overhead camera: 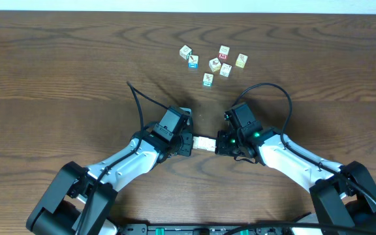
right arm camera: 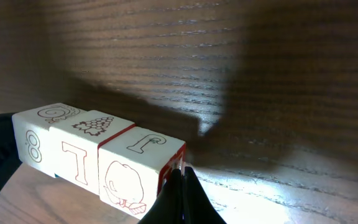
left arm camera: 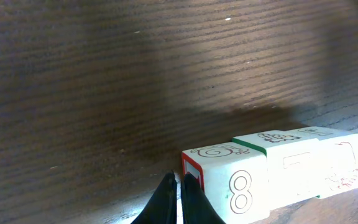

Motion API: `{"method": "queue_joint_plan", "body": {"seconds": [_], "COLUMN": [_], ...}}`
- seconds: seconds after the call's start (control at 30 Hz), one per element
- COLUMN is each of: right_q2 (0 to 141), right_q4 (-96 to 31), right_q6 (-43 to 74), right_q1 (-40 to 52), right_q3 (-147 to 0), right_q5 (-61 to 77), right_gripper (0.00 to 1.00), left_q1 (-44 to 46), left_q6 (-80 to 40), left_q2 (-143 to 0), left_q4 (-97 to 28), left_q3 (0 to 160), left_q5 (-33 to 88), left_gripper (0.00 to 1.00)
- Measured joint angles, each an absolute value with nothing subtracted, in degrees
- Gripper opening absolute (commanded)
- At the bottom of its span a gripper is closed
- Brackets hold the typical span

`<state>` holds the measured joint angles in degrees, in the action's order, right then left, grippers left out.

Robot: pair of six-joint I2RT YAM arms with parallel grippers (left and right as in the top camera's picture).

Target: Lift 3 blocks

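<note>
Three pale blocks (overhead camera: 204,144) form one tight row, pinched end to end between my two grippers. The left gripper (overhead camera: 189,142) is shut, and its closed tips (left arm camera: 179,179) press the red-edged end of the block marked 8 (left arm camera: 229,183). A middle block (left arm camera: 271,155) and a far block (left arm camera: 328,155) follow it. On the other end, the shut right gripper (overhead camera: 218,145) pushes its tips (right arm camera: 180,171) against the red-edged end block (right arm camera: 135,174). Beyond that block sit the middle block (right arm camera: 82,149) and the 8 block (right arm camera: 36,134). The row sits at table level, with its shadow lying right beside it.
Several other small cubes (overhead camera: 214,62) with coloured faces lie scattered at the back of the dark wooden table (overhead camera: 57,72). Black cables (overhead camera: 136,104) loop up from both arms.
</note>
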<state>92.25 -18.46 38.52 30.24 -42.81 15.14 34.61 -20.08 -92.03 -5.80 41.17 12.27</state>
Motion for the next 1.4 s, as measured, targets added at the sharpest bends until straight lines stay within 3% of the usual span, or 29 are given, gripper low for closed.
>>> {"method": "queue_joint_plan", "body": {"seconds": [1.4], "right_q2": [92.7], "right_q4": [-23.1], "right_q6": [37.7], "right_q1": [30.3], "right_q3": [-46.1], "right_q5": [12.4], "right_gripper": [0.01], "left_q1": [35.0], "left_q6": [-20.1], "left_q2": [-89.1], "left_q4": [-6.6], "left_q3": [41.2], "left_q5": [13.6], "left_gripper": [0.07]}}
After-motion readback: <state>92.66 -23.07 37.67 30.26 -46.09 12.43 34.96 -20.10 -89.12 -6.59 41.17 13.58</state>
